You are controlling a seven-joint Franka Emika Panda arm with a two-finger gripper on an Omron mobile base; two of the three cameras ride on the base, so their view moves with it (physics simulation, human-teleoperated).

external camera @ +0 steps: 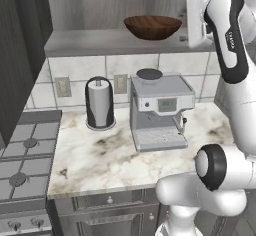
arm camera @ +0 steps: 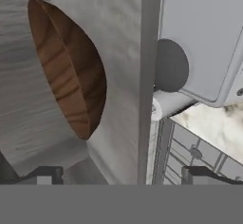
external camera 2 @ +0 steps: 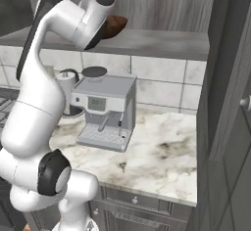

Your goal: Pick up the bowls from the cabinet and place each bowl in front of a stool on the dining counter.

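Observation:
One reddish-brown wooden bowl (external camera: 152, 26) sits upright on the light grey shelf of the open wall cabinet (external camera: 95, 42), above the coffee machine. In the right base view the arm hides most of the bowl (external camera 2: 116, 26). The rolled hand view has the bowl (arm camera: 66, 66) turned on its side at the upper left. My gripper (arm camera: 121, 178) is open, its two dark fingertips (arm camera: 45, 175) wide apart and nothing between them. It hangs level with the shelf's front edge, short of the bowl and to its right. I see no second bowl, stool or dining counter.
Below the shelf, a grey coffee machine (external camera: 160, 110) and a paper towel holder (external camera: 100, 102) stand on the marble worktop (external camera: 100, 155). A gas stove (external camera: 22, 162) lies to the left. The open dark cabinet doors flank the shelf: one left (external camera: 20, 55), one right (external camera 2: 230, 78).

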